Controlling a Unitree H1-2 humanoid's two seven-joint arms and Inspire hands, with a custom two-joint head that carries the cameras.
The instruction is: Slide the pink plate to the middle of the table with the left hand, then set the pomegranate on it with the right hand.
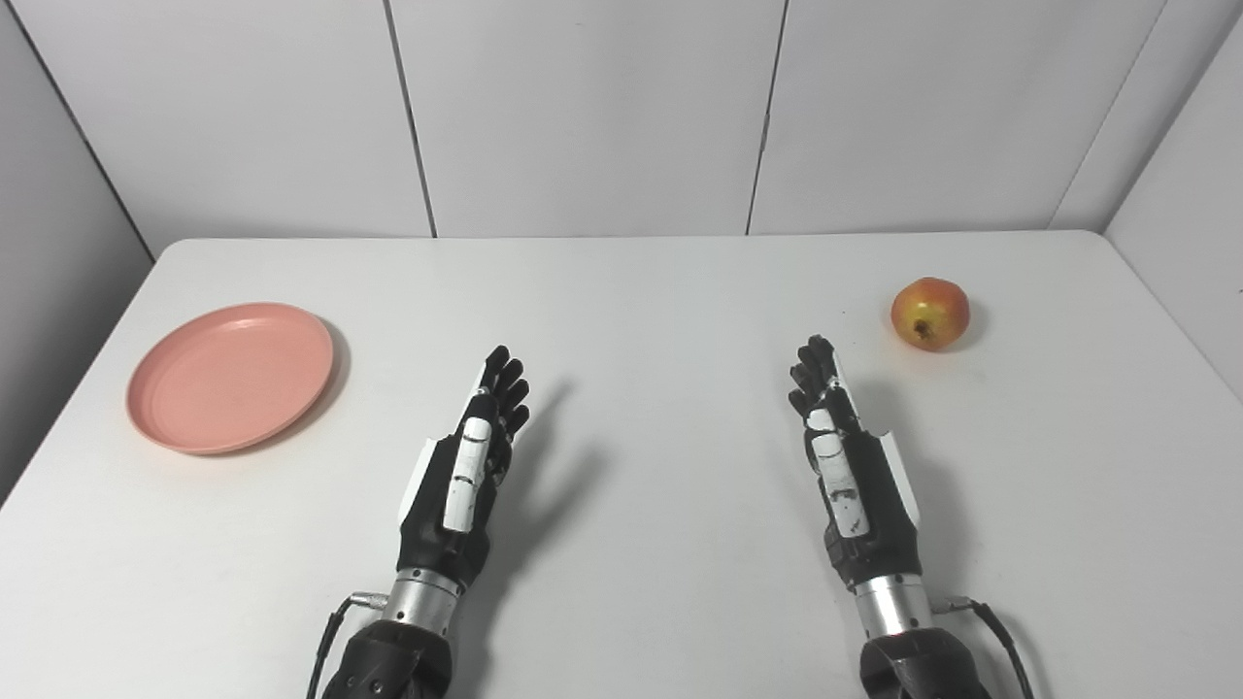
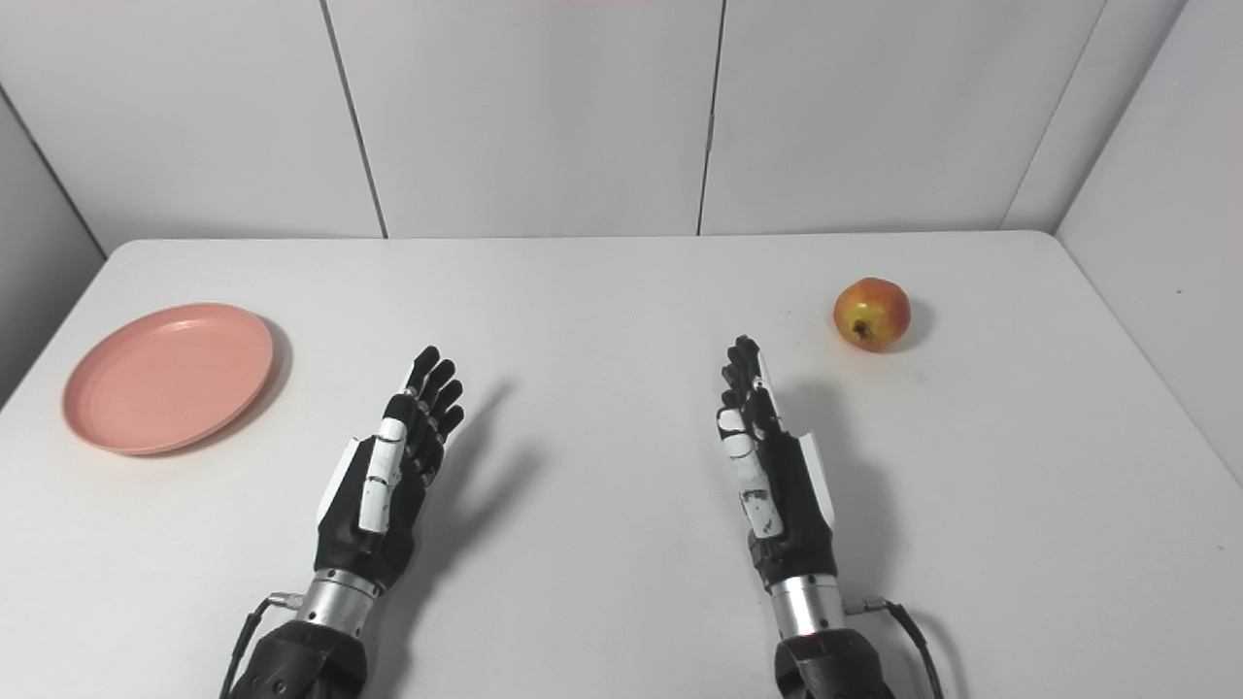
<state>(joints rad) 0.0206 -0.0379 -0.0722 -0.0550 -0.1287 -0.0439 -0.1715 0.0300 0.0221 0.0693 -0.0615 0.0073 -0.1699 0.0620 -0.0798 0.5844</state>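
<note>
Both hands are hovering wide and empty, so the left hand [image 1: 464, 476] should be pressing the plate [image 1: 230, 376], middle left, rightward flat along the bench [image 1: 641, 291], pomegranate [image 1: 929, 313] waiting upper right.

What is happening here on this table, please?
Nothing is being handled at this moment. The round pink plastic plate lies empty near the left edge of the white table, and the red-yellow pomegranate sits alone at the far right. The robot's left hand and right hand are both open over the middle of the table, fingers stretched forward, holding nothing and touching neither thing. The plate is not yet slid to the middle.
</note>
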